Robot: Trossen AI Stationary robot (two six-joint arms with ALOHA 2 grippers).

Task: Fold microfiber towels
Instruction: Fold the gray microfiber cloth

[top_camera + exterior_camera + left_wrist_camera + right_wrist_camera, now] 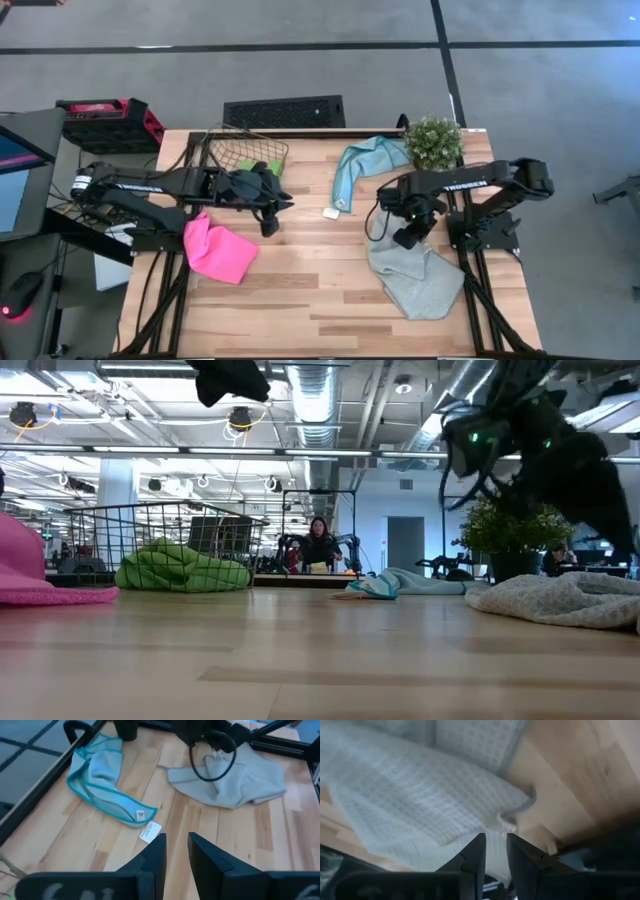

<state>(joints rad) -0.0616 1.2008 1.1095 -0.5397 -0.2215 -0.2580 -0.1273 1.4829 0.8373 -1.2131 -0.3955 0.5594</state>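
Observation:
The pink towel lies crumpled at the table's left. The green towel lies bunched in the wire basket. The teal towel lies rumpled at the far middle, its white tag on the wood. The grey towel lies crumpled at the near right. My left gripper hangs empty above bare wood between basket and pink towel, fingers a narrow gap apart. My right gripper hangs just over the grey towel's far end, fingers a narrow gap apart.
A small potted plant stands at the far right corner beside the teal towel. Bare wood shows in the table's middle and along the near edge. A person sits far off in the room behind the table.

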